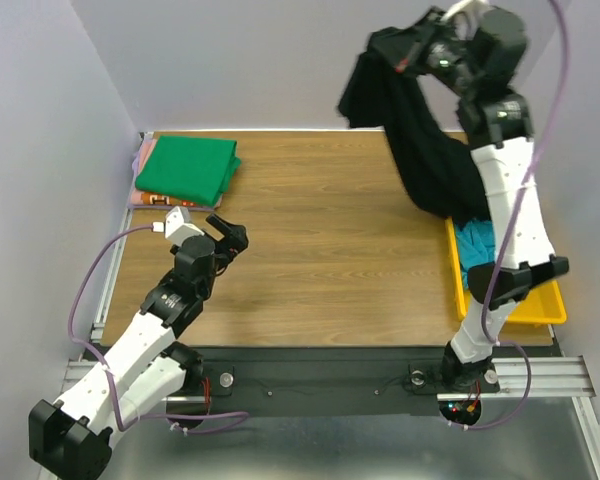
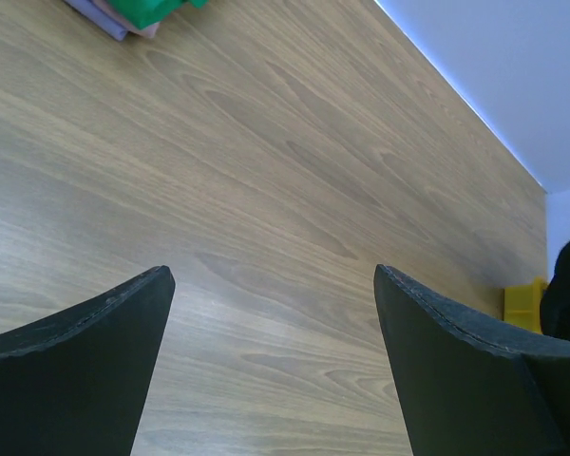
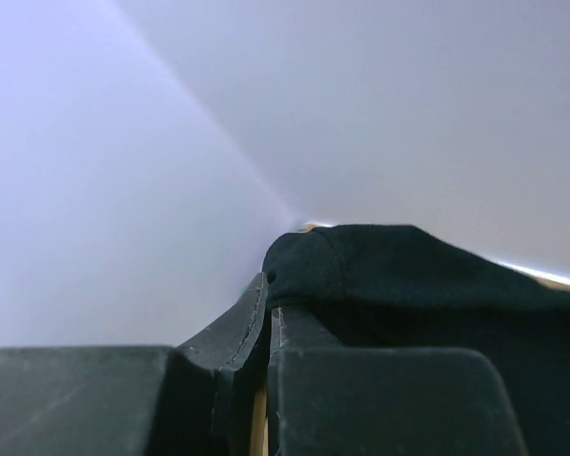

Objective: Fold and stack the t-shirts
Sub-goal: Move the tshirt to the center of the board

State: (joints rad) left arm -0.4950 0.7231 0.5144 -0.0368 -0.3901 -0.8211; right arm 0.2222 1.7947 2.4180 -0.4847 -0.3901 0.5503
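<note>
The soft black cloth t-shirt (image 1: 420, 150) hung in the air above the right edge of the wood-grain table (image 1: 330, 270). The right gripper (image 1: 388, 48), raised high, had its jaws pressed together on a bunched fold of it. From the wrist view that fold looked like a hem or collar rim, though I could not tell which. The shirt seemed light and wholly limp, with nothing stiff in it, and it sagged under its own weight. I judged that a single pinch would only ever give a dangling bundle. A second hold on a free corner or shoulder seam would be wanted to spread it flat. The matte cloth did not look likely to slip from a firm pinch. Its long axis ran roughly straight down from the gripper, the lower end trailing toward the yellow plastic tray (image 1: 540, 310) at the table's right edge. A teal-blue crumpled t-shirt (image 1: 473, 245) lay in that tray, and I could not see whether the two touched. Which way the neck faced was lost in the folds. The left gripper (image 1: 230, 233) hovered low over the left half of the table, jaws spread wide with only bare wood between them. At the far-left corner a bright green folded t-shirt (image 1: 185, 168) lay on an orange-pink cloth shirt (image 1: 142, 160).
</note>
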